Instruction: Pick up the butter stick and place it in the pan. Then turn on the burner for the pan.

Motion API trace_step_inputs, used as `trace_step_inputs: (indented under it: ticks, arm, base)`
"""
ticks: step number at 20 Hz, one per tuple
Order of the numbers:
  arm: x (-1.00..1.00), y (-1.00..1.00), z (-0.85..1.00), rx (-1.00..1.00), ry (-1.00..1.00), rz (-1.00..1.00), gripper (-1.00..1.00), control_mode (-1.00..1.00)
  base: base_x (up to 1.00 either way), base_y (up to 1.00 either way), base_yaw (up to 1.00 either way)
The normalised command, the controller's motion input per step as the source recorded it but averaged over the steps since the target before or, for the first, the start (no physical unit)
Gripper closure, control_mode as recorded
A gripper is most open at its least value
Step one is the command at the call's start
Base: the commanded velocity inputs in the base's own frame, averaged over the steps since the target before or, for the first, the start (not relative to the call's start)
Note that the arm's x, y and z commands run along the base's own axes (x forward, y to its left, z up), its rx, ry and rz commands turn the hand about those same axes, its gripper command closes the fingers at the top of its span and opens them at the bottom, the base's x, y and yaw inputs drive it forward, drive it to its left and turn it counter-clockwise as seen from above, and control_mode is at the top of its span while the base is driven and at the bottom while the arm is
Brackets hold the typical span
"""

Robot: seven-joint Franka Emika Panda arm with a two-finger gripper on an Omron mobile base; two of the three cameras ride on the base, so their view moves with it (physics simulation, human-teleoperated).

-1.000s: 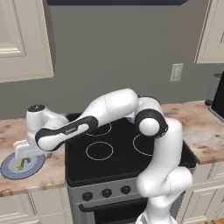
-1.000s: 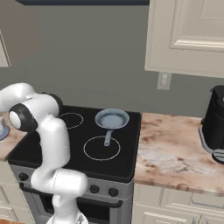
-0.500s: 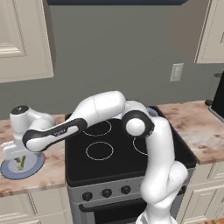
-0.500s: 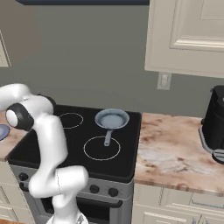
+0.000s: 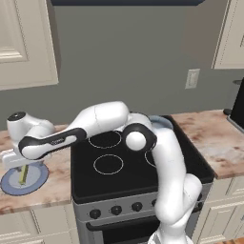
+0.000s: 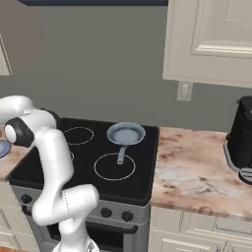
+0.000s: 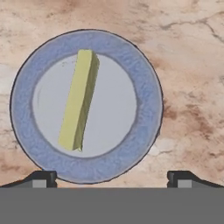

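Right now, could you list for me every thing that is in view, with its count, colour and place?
butter stick: one, pale yellow, lying on the plate
plate: one, blue, on the counter left of the stove
pan: one, blue-grey, on the stove's back right burner
stove: one, black top, between the counters
knobs: several, dark, stove front
wall outlet: one, white, on the grey wall
dark appliance: one, on the right counter
end effector: one, open, above the plate

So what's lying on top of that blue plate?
The butter stick lies alone on the blue plate, resting on the pale middle. The plate sits on the counter. Whatever is under the stick is covered.
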Motion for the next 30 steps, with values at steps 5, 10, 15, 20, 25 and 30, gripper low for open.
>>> trace_step_inputs:
  ticks: [5,10,15,20,25,30]
  arm:
    - [0.2,0.0,-0.36,0.0,0.02,-0.02,-1.0,-1.0]
    - [0.03,0.14,-0.09,0.0,0.06,-0.01,-1.0,-1.0]
    - [0.11,0.22,-0.1,0.0,0.03,0.0,-1.0,-1.0]
    - [0.12,0.19,-0.16,0.0,0.02,0.0,-1.0,-1.0]
    - [0.16,0.17,-0.16,0.0,0.03,0.0,-1.0,-1.0]
    - [0.13,0.13,-0.18,0.0,0.04,0.0,-1.0,-1.0]
  base:
    - [0.0,0.0,0.0]
    - [0.0,0.0,0.0]
    - [0.0,0.0,0.0]
    - [0.0,0.0,0.0]
    - [0.0,0.0,0.0]
    - [0.0,0.0,0.0]
